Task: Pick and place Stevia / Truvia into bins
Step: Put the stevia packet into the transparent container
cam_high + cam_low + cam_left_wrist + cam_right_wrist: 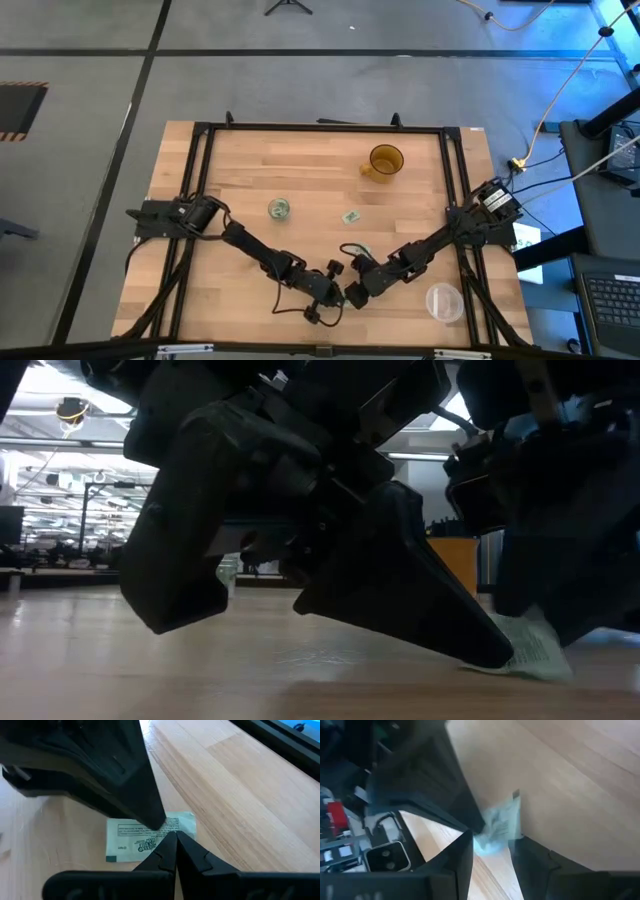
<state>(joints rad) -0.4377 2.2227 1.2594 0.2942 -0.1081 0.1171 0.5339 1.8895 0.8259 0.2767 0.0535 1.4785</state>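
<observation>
stevia packet (145,838) | flat on table | glass cup (279,208) holds packets

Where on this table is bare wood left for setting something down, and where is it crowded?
Free: the wood between the glass cup and amber mug, and the near-left corner. Crowded: the front centre, where the left gripper and right gripper meet over a Stevia packet; the plastic container fills the near-right corner.

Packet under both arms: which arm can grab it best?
Probably the right: the right tool is open, with the small white-and-green paper packet right at its gap. The left tool is shut, its tips only at the packet's edge.
</observation>
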